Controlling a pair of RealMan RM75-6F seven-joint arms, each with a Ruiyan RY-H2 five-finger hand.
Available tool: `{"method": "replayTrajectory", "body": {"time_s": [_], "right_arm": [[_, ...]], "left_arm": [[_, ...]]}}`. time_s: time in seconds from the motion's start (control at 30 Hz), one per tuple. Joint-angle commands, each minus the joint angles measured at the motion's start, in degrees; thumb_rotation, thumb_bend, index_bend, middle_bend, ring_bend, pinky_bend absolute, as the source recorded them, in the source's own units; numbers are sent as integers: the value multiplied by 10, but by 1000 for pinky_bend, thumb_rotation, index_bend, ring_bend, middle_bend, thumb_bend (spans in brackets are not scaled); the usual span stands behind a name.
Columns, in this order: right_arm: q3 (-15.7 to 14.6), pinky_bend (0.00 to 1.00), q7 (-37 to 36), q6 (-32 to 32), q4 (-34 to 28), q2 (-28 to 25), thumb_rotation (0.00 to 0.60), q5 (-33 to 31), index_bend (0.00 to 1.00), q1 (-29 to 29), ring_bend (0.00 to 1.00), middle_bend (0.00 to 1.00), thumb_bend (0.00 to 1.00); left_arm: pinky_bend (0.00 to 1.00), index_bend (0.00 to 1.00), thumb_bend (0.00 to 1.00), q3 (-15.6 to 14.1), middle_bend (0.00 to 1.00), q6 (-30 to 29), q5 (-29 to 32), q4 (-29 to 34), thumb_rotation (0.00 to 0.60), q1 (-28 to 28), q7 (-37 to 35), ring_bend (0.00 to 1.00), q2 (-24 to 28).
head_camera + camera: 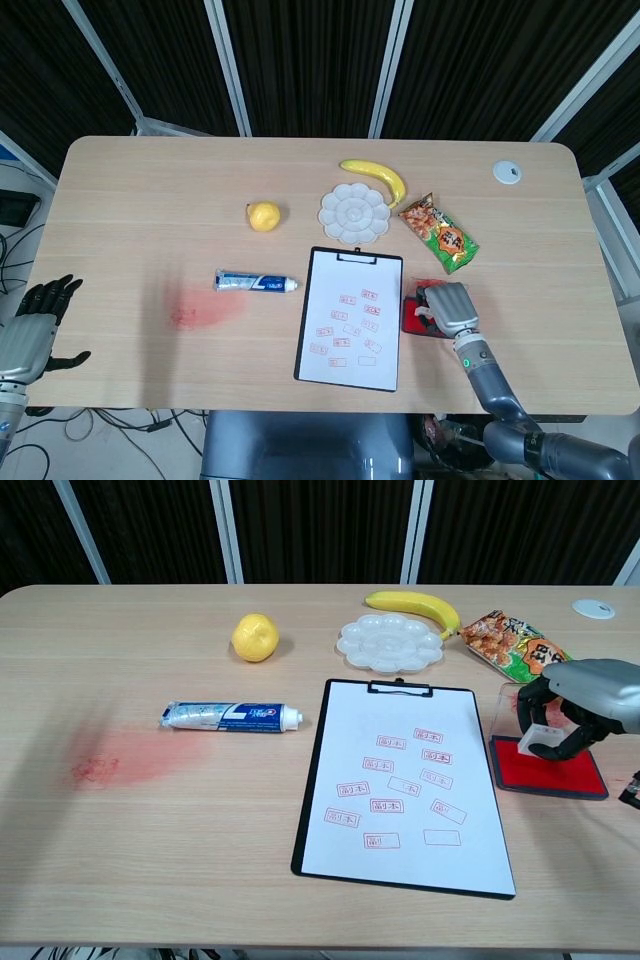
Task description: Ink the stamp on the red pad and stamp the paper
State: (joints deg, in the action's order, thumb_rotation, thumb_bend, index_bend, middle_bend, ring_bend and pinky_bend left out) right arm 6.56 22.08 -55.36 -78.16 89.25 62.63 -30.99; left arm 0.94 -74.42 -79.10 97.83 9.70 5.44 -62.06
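The right hand (575, 712) grips the small, rigid, probably light stamp (545, 743) by its upper body directly over the red pad (548, 771), beside the paper (403, 780); retain that hold.

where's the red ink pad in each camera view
Head view: the red ink pad lies right of centre, mostly hidden under the right robot hand.
Chest view: the pad sits at the right edge, the robot hand over its far side.
Shared landmark: the clipboard, just left of the pad in both.
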Motion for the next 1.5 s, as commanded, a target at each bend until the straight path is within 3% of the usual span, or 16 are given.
{"method": "replayTrajectory", "body": {"time_s": [0.03,0.33,0.6,0.83,1.17,1.5], "right_arm": [[-1,878,0,1,2,2,600,-2,912,0,896,810,869],[6,878,-6,-10,-9,-2,600,6,912,-2,896,810,868],[29,878,-4,-30,-65,-19,600,19,912,-14,896,810,868],[46,878,39,-38,-126,-15,600,9,912,-37,896,810,868],[67,878,124,-37,-140,61,600,-66,912,-90,897,810,868],[84,878,187,-47,-86,150,600,-127,912,-142,897,810,867]], "left_arm": [[0,0,15,0,0,0,0,0,600,0,0,0,0],[0,0,15,0,0,0,0,0,600,0,-1,0,0],[0,0,15,1,0,-1,2,2,600,0,-2,0,0],[0,0,15,3,0,2,6,3,600,1,-5,0,1],[0,0,15,3,0,11,8,4,600,4,-17,0,6],[0,0,15,2,0,23,11,7,600,8,-34,0,13]]}}
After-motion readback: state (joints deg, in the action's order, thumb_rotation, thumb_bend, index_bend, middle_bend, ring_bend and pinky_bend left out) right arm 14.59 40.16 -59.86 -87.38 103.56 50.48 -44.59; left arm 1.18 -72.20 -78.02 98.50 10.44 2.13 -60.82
